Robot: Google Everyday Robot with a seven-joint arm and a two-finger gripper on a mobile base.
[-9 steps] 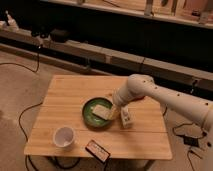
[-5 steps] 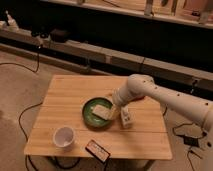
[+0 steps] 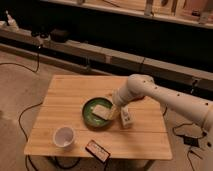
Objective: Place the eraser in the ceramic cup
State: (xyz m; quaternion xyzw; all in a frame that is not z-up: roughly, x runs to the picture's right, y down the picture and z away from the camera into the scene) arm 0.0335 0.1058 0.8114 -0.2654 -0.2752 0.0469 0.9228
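Note:
The eraser [image 3: 97, 150] is a small flat block with a pinkish top and black edges, lying near the front edge of the wooden table [image 3: 70, 95]. The ceramic cup [image 3: 64, 136] is a small round white cup standing upright at the front left, a little left of the eraser. The white arm reaches in from the right, and my gripper [image 3: 116, 106] is over the right rim of the green plate [image 3: 90, 115], well behind and to the right of the eraser. It holds nothing that I can see.
A pale flat slab [image 3: 103, 111] lies in the green plate. A white oblong box with dark marks [image 3: 126, 117] lies just right of the plate. A dark bench with cables runs behind the table, and cables lie on the floor at left.

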